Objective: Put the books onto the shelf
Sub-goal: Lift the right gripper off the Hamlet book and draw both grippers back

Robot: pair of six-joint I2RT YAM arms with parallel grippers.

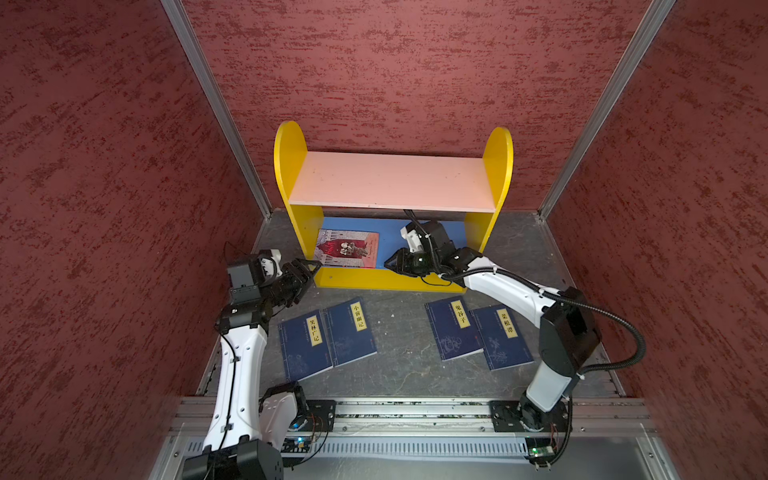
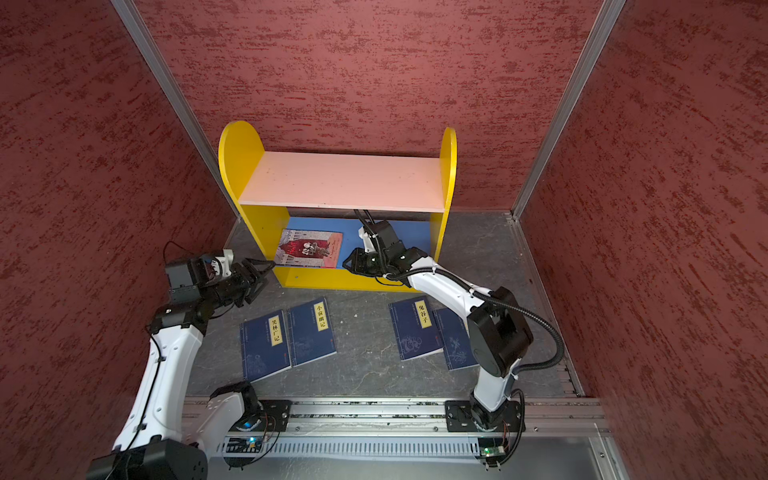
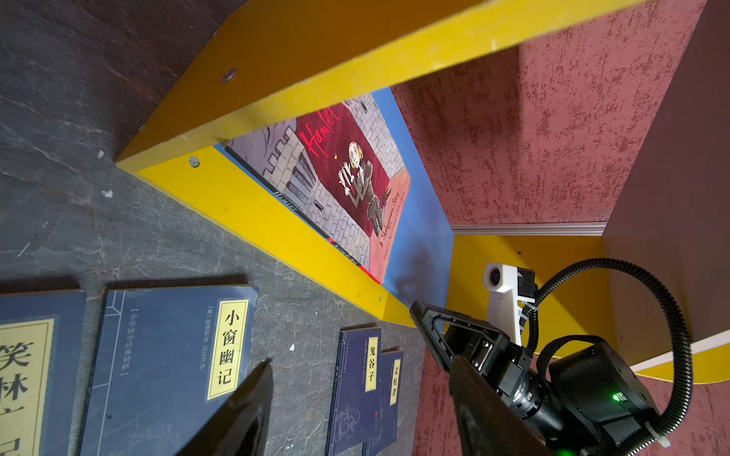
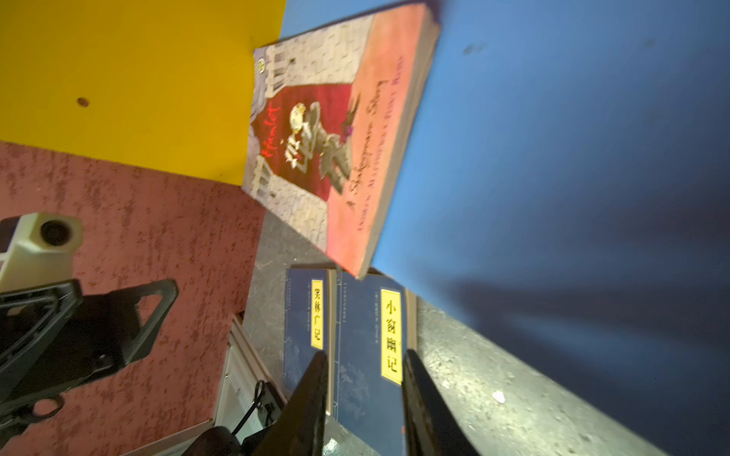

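- The shelf point(image 1: 498, 166) stood against the back wall, on the dark surface point(image 1: 399, 370).
- The red book point(image 1: 348, 248) lay flat, cover up, on the lower blue board point(image 1: 390, 239), towards that board's left end.
- Four navy books point(image 1: 351, 330) lay flat on the surface in front of the shelf, in two pairs. The books of each pair were side by side with their edges meeting.
- The right pincer point(image 1: 390, 262) hung over the front of the lower blue board, just right of the red book and not touching it. In the right wrist view its jaws stood a little apart with nothing between them.
- The left pincer point(image 1: 312, 269) was at the shelf's front left corner, its jaws spread and empty, pointing at the shelf.
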